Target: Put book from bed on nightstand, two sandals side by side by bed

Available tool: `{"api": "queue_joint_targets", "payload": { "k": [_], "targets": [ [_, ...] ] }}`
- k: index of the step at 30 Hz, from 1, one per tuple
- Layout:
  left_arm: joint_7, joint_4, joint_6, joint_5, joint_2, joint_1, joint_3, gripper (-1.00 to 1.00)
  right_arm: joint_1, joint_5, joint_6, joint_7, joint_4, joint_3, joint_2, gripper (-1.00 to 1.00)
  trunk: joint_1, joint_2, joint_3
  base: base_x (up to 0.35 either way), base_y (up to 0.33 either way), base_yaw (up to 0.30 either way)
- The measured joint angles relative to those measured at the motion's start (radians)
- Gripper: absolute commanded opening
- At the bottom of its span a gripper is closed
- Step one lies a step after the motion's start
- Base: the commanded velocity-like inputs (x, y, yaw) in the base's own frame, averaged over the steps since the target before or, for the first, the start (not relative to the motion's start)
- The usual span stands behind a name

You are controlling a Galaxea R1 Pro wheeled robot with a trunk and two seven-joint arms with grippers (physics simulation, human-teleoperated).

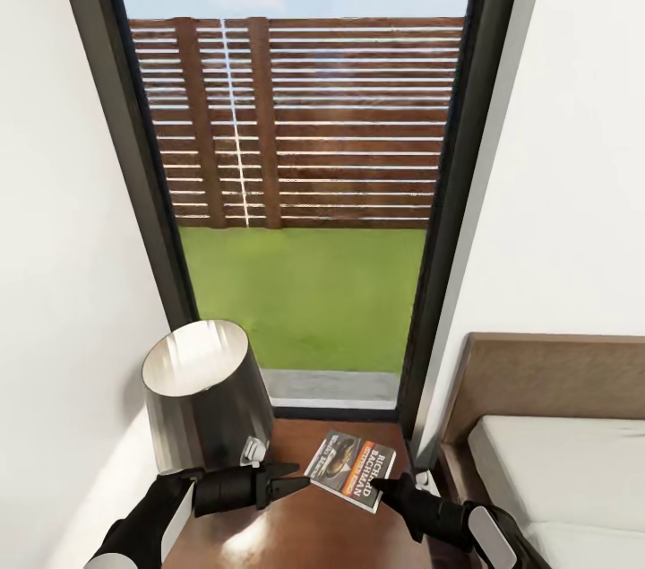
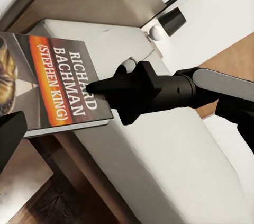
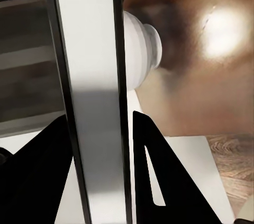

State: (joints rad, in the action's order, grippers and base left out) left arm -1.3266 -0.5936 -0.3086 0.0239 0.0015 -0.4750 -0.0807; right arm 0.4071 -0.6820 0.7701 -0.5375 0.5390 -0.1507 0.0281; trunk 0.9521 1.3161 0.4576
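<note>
Two black tools meet low over the nightstand, the dark glossy cabinet wedged between the white wall and the bed. Right tool grips the book at its near right edge; in the right wrist view its two fingers close on the white page edge. Left tool points at the book's near left corner; whether its fingers are parted or together cannot be told. Face up, the paperback reads "Richard Bachman", with "(Stephen King)" on an orange band and sits over the nightstand's back right part, just beside a silver drum-shaded lamp at the back left. Behind, a tall window shows grass and a slatted fence. Placing the book appears to be the step in hand: next, the right tool should let go and lift clear without dragging the book off the edge. Sandals remain to be dealt with.
</note>
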Motion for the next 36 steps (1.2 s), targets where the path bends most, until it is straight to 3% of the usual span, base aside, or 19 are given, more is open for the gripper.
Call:
{"api": "queue_joint_targets", "payload": {
  "k": [36],
  "targets": [
    [0.000,0.000,-0.001,0.000,0.000,0.000,0.000,1.00,0.000,0.000,-0.001,0.000,0.001,0.000,0.000,-1.00,0.138,0.252,0.113,0.000,0.000,0.000]
  ]
}}
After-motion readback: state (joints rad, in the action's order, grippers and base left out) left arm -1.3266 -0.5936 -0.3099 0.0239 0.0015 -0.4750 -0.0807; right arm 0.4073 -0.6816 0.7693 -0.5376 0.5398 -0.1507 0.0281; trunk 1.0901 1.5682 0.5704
